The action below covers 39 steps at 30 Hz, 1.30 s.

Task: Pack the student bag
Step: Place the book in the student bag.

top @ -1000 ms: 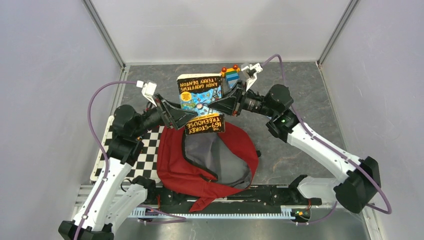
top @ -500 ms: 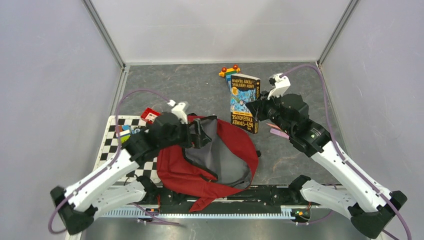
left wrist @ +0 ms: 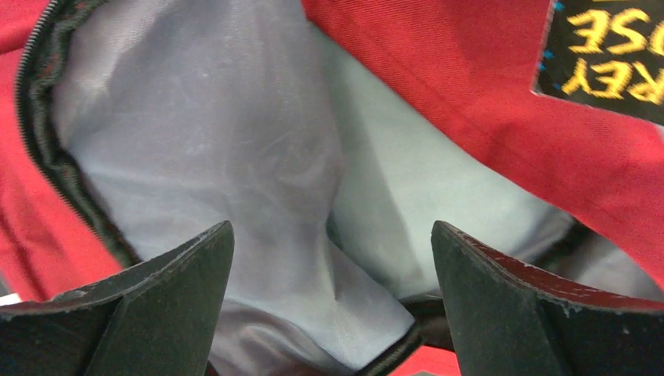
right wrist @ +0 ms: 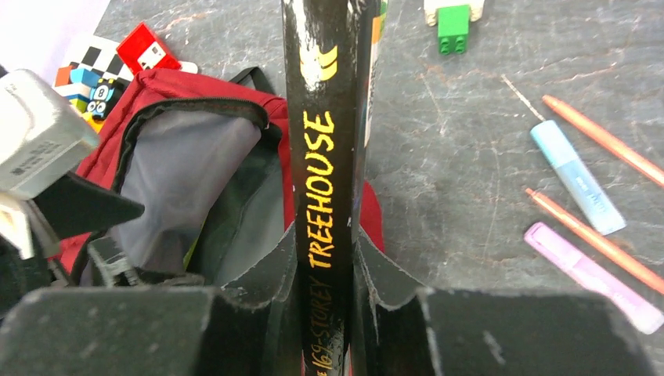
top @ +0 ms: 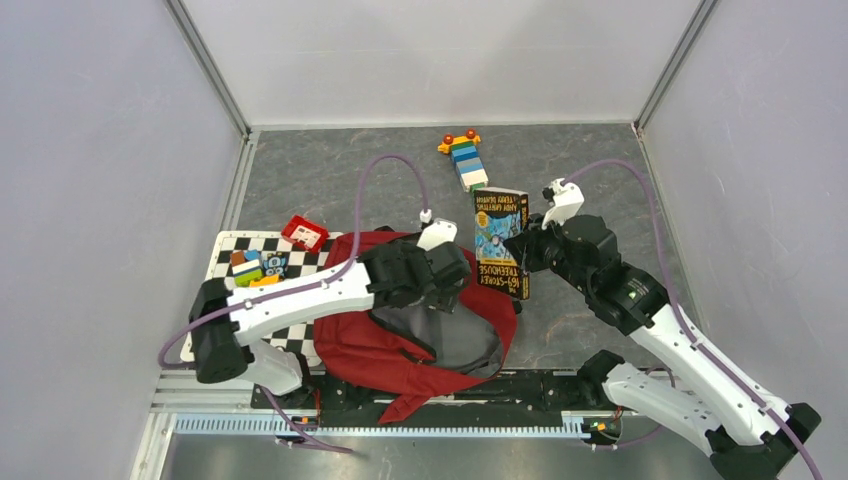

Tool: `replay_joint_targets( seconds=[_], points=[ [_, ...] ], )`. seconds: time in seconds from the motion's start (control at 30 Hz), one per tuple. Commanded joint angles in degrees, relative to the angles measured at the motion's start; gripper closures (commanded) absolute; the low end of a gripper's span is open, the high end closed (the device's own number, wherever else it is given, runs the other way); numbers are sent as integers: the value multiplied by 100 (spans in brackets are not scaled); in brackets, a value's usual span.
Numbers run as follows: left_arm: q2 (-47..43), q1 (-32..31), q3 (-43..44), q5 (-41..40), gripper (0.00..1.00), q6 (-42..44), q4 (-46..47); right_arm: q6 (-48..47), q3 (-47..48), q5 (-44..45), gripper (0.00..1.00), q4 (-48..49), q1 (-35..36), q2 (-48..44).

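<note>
Overhead rear view, two close wrist views; common: student bag (top: 350,345)

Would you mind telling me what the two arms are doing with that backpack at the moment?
They are packing the backpack. The right tool is shut on a book, gripped at its spine, at the bag's right edge. The left tool is open and hangs over the bag's open mouth, above the grey lining, gripping nothing. The book is not yet inside. Pens lie on the table beside it, and toy blocks sit at the far end.
</note>
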Motion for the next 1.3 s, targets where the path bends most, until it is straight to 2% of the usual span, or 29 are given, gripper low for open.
replay_joint_targets(
  seconds=[0.0, 0.1, 0.17, 0.2, 0.27, 0.4, 0.5, 0.6, 0.93, 1.27],
  points=[
    [484, -189, 567, -1247, 0, -311, -1274, 334, -191, -377, 100, 725, 4, -246],
    [710, -196, 565, -1306, 1, -312, -1467, 475, -347, -615, 100, 945, 4, -264],
    [800, -199, 511, -1278, 11, -311, -1523, 563, -477, -737, 100, 1106, 4, -282],
    [816, -197, 463, -1242, 19, -319, -1515, 598, -540, -740, 100, 1187, 6, -297],
    [765, -202, 404, -1208, 41, -350, -1514, 703, -659, -997, 100, 1309, 4, -333],
    [354, -197, 357, -1346, 77, -462, -1471, 857, -851, -1188, 100, 1398, 14, -439],
    [-110, -193, 216, -1353, 92, -373, -1178, 1017, -1013, -1495, 100, 1481, 12, -487],
    [-534, -180, 87, -1259, 98, -120, -949, 1253, -1190, -1922, 100, 1656, 84, -518],
    [-1724, -172, -148, -908, 98, 513, -726, 1892, -1832, -2056, 100, 2246, 861, -641],
    [-1925, -134, -186, -814, 98, 330, -606, 1843, -1699, -2075, 100, 2806, 2002, 423]
  ],
)
